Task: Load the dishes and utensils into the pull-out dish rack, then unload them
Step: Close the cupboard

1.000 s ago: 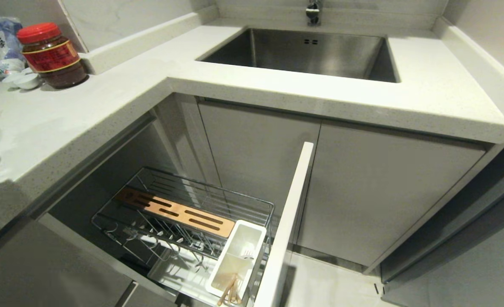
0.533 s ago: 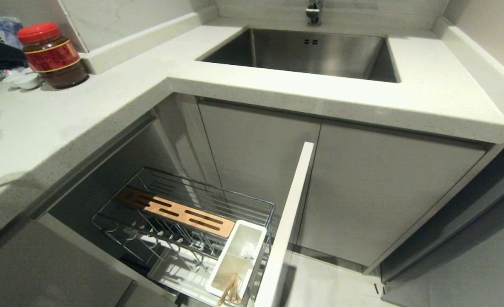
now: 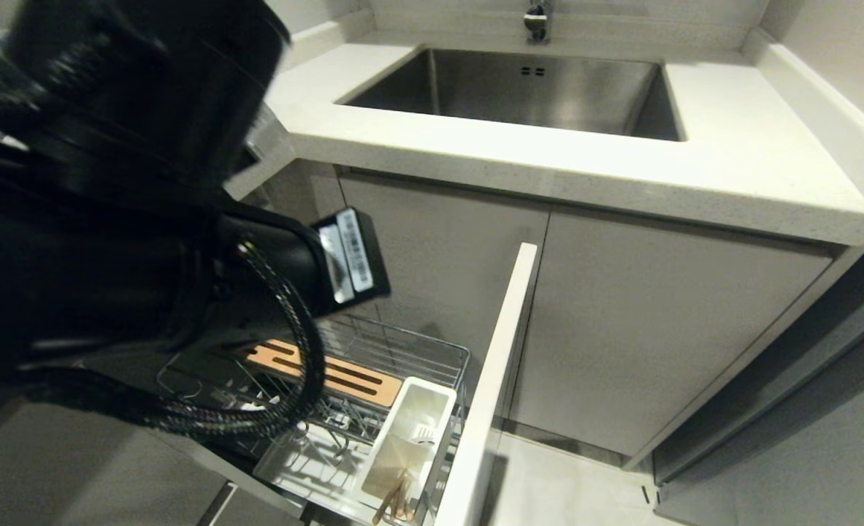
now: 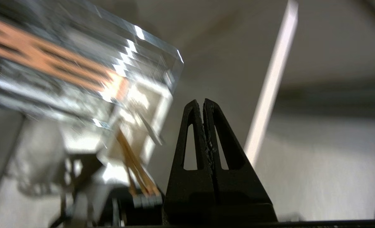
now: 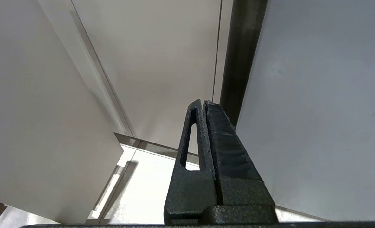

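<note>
Two grippers: both pressed together, both holding nothing.
Left gripper [image 4: 203,103]: its black arm [image 3: 110,219] fills the near left of the head view, above the rack [image 3: 373,365]; the tips point toward the rack and its front panel [image 3: 494,380].
Right gripper [image 5: 203,103]: parked low beside pale cabinet doors.
Rack: pulled out under the counter [image 3: 548,153], wooden bar [image 3: 329,369] across it.
Chopsticks [image 3: 395,500]: standing tilted in the white box [image 3: 410,446] by the front panel.
Sink [image 3: 519,88]: set in the counter behind.
</note>
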Tool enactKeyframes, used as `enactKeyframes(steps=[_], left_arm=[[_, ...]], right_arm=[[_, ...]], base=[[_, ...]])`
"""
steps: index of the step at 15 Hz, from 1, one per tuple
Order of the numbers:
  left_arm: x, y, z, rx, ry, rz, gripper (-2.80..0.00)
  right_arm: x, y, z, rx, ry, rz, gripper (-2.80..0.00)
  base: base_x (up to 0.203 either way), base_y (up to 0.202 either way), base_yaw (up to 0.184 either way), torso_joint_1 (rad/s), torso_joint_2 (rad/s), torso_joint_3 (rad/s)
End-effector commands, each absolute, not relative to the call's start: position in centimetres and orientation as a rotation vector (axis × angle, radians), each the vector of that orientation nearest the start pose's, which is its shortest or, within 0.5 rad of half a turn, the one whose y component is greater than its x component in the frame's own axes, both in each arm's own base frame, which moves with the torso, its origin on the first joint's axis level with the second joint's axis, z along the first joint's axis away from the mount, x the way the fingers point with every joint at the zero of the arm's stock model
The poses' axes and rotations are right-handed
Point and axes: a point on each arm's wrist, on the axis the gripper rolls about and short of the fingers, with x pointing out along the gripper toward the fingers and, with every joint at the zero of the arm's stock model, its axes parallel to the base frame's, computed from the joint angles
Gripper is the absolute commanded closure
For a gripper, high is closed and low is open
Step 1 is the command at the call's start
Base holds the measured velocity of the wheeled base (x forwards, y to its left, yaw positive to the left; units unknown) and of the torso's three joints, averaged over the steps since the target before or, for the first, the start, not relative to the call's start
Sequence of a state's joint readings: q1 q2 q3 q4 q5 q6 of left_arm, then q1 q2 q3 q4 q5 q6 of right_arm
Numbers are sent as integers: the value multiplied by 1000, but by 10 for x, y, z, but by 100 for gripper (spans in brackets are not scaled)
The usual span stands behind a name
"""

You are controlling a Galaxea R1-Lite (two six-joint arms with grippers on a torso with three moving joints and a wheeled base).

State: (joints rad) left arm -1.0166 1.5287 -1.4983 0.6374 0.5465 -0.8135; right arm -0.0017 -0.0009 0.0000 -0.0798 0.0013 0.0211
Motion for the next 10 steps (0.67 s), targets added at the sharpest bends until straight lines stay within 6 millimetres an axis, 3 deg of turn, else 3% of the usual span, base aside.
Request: enactKeyframes(steps=[1, 4, 10], left_arm=[[140, -228, 279, -262, 792, -322, 0], [134, -241, 268, -292, 914, -401, 0], [132, -242, 273, -378, 907, -401, 0]], right_arm=[[-21, 0, 77, 21, -57, 1, 0], [-21, 0, 76, 21, -55, 1, 0], [-21, 0, 76, 21, -56, 1, 0]], base=[[0, 0, 0, 0, 0, 0], [0, 0, 0, 0, 0, 0], [0, 0, 0, 0, 0, 0]])
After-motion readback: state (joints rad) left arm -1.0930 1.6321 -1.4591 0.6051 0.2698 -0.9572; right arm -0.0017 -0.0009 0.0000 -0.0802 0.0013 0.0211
